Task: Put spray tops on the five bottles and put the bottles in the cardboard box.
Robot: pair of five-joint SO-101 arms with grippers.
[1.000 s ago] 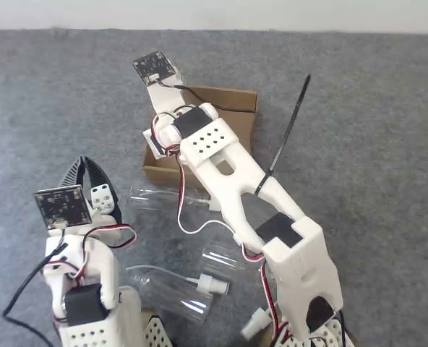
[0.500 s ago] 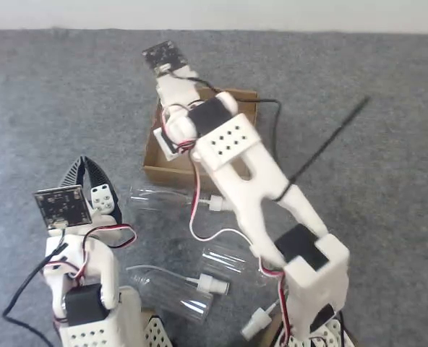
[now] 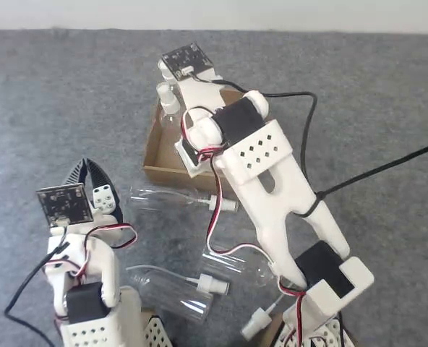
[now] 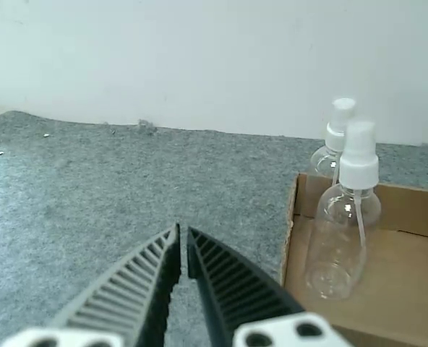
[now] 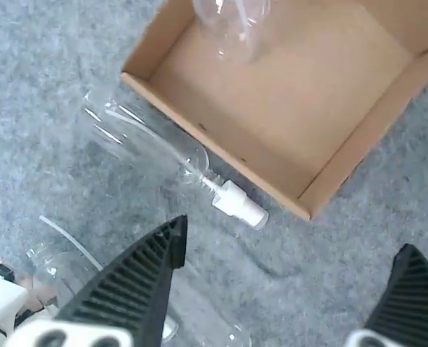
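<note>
Your right end effector [image 5: 293, 238] is spread wide and holds nothing. It hangs above the grey counter [image 3: 69, 87], over the near wall of the cardboard box [image 5: 221, 148]. In the high view that arm stretches across the middle of the counter to the box.

Your left end effector [image 4: 183, 238] has its fingers pinched nearly together with nothing between them. It is raised above the counter, well apart from the box and pointing past the box's side.

One clear bottle [image 4: 340, 231] with a white spray top stands upright inside the box, near a far corner. A second capped bottle [image 4: 330, 144] stands just behind it. You cannot tell whether that one is inside the box or just beyond its wall.

Three more bottles lie on their sides on the counter:
- The nearest bottle [image 3: 167, 199] lies just beside the box's near wall and parallel to it, with its spray top [image 3: 225, 204] fitted.
- A middle bottle [image 3: 232, 260] lies partly under the right arm.
- A front bottle [image 3: 174, 289], close to the arm bases, has a loose spray top [image 3: 212, 283] beside it.
</note>
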